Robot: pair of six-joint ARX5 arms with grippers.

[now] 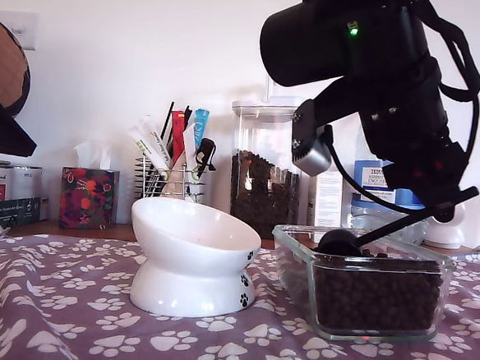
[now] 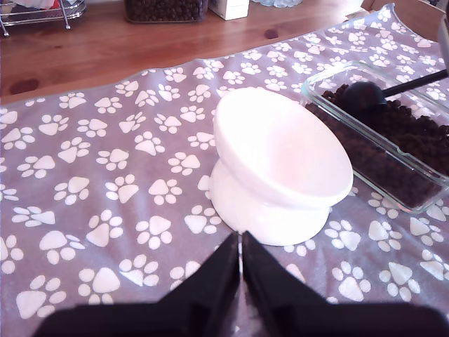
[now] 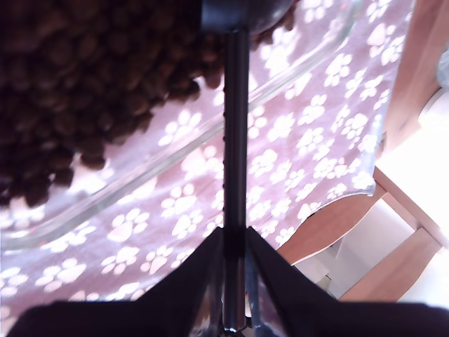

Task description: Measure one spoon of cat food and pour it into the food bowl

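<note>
Roughly at the scooping stage, by the look of it: spoon already gripped and down in the food, pouring not yet done. One table, wooden, spread with one purple paw-print cloth. Two arms, both in sight in the exterior view, one at that view's right, bent down over the dish, the other just showing at the left edge. One clear glass dish on the cloth toward the exterior view's right, well filled with cat food. One tall clear canister at the back, also partly filled with kibble. One white food bowl on its pedestal, just beside the dish but not touching it, tilted open, inside bare and no pellets showing. One tissue box and one wire rack of pens behind. Second gripper: jaws clamped on the spoon's straight handle, cup resting among the pellets at the dish's near end; whether the cup is full, cannot tell. First gripper: jaws together, nothing between them, hovering over the cloth near the bowl's base. Left to do, judging from this: lift a spoonful, carry it across, tip it into the bowl.
</note>
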